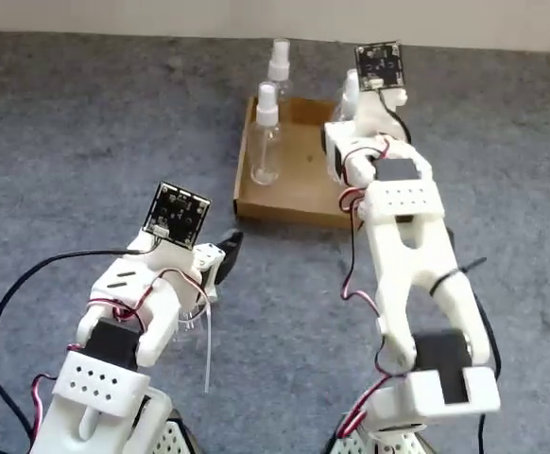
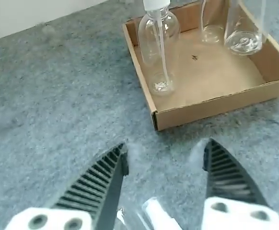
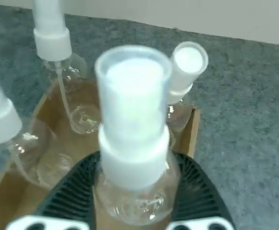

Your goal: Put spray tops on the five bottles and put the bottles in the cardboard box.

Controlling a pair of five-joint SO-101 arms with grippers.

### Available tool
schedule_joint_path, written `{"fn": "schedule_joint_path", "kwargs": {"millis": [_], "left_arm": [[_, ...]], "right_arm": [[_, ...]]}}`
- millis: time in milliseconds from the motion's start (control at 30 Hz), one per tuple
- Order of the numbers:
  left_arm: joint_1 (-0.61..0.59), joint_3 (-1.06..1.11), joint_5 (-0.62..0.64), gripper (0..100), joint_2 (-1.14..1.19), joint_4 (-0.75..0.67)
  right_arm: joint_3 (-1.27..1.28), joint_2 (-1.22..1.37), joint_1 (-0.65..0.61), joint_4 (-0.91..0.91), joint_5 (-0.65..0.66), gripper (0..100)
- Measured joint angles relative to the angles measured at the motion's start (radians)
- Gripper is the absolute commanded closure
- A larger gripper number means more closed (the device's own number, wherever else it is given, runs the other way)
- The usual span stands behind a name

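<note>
Clamped in the right gripper (image 3: pixel 137 160): 1 spray-topped bottle (image 3: pixel 133 120), upright over the cardboard box (image 2: pixel 216 108), close among 3 more bottles (image 3: pixel 51 38), partly cropped. By the left gripper (image 2: pixel 166 151), something clear (image 2: pixel 154 215), blurred and cut off; grip impossible to tell. Open carpet (image 2: pixel 58 96) beside the box.

my right gripper (image 3: pixel 135 167) is clasping a clear bottle (image 3: pixel 134 201) upright within the shallow brown cardboard box (image 1: pixel 289 210), its white spray top (image 3: pixel 134 96) already on. a second bottle (image 1: pixel 266 142), capped, is standing inside by the left wall, and a third bottle (image 1: pixel 351 90) near the far right corner. a fourth bottle (image 1: pixel 280 61), capped too, is standing just behind the far wall. a thin dip tube (image 1: pixel 207 355) is hanging from my left gripper, well apart from the box.
</note>
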Motion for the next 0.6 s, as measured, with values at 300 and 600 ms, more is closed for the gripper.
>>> {"fn": "schedule_joint_path", "kwargs": {"millis": [300,600], "left_arm": [[0.0,0.0,0.0,80,0.0,0.0],[0.0,0.0,0.0,80,0.0,0.0]], "right_arm": [[0.0,0.127,0.006,-0.129,-0.048,99.5],[0.0,0.189,0.012,-0.164,-0.052,99.5]]}}
